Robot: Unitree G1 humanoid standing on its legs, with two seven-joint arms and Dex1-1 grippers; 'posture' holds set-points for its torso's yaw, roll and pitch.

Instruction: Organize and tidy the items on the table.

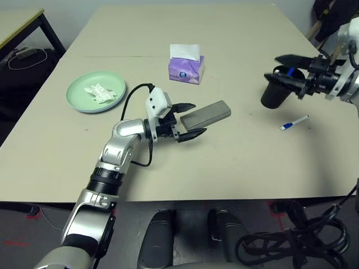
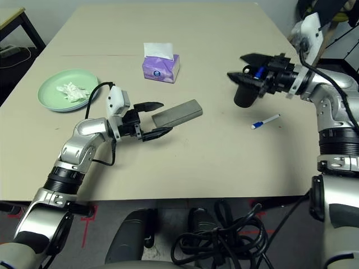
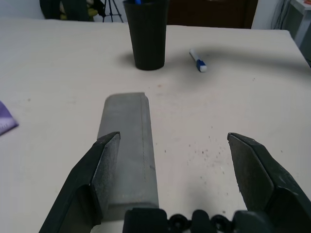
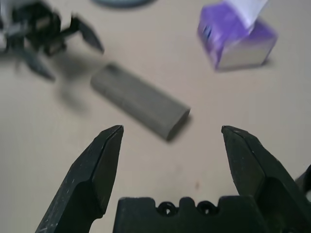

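The left gripper [image 1: 193,120], spread wide and holding nothing, is hovering at the near end of the grey case [image 1: 206,115], which is lying on the table [image 1: 224,168]. The right gripper [image 2: 238,67], also wide and empty, is hanging over the black cup [image 1: 275,96], which is holding something blue, with a pen [image 1: 294,123] lying nearby. Farther left, a green plate [image 1: 78,100] is carrying a tissue wad [image 1: 101,93], and the purple box [image 1: 185,72] is holding a white tissue [image 1: 184,52].

We saw a smooth beige table [image 1: 224,168] carrying a stacked pair of round plates [image 1: 74,98], a purple tissue box [image 1: 185,70], a grey glasses case [image 1: 206,115], a black cup [image 1: 273,96] and a blue-and-white marker [image 1: 294,123] lying near the cup
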